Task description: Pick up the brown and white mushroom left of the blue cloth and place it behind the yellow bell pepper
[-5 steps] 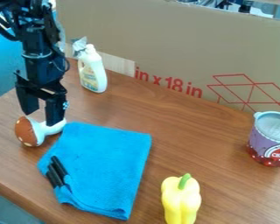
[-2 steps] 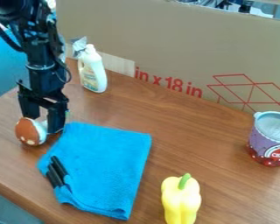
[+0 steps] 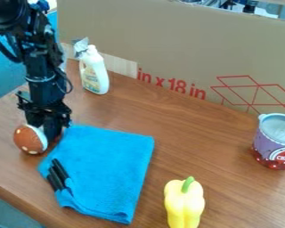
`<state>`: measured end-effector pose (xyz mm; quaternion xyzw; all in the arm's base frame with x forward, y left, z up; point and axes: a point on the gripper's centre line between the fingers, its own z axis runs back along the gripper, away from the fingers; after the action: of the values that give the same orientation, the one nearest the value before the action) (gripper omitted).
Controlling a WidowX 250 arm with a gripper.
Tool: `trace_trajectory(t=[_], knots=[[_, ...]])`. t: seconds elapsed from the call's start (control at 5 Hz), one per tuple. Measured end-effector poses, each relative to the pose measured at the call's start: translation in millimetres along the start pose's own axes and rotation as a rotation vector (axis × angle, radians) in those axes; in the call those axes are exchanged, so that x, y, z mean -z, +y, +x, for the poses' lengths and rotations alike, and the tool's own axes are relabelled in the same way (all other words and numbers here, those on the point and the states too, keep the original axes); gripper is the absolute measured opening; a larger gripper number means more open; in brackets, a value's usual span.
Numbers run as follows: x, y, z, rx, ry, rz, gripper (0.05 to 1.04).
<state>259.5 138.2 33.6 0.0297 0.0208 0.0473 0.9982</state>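
The gripper [image 3: 50,132] is low over the left part of the table, shut on the toy mushroom by its white stem, which its fingers mostly hide. The brown, white-spotted cap [image 3: 29,140] points left, with its pale rim against the fingers. Just right of the gripper lies a folded blue cloth [image 3: 109,164], and two black marker-like sticks [image 3: 58,173] rest at its left edge.
A white bottle [image 3: 94,73] stands behind the gripper, near a large cardboard panel [image 3: 168,49]. A yellow toy pepper [image 3: 184,202] is at the front, and a purple and red can [image 3: 275,140] stands at the right. The wooden table's [image 3: 20,191] edge runs along the lower left.
The gripper has come down, and its fingers, apart before, have closed around the stem. The mushroom has turned slightly, its cap shifting a little down and left.
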Motion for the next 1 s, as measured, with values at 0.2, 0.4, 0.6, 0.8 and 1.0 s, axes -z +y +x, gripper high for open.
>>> trace_trajectory(t=[0.2, 0.4, 0.6, 0.8, 1.0], knots=[[-7, -3, 3, -0.012, -0.057, -0.019, 0.337], [-28, -14, 13, -0.048, -0.197, -0.025, 0.320], [-62, -46, 39, -0.054, -0.316, -0.040, 0.320], [-87, -96, 60, -0.108, -0.374, -0.103, 0.320], [-90, -143, 74, -0.107, -0.365, -0.151, 0.320]])
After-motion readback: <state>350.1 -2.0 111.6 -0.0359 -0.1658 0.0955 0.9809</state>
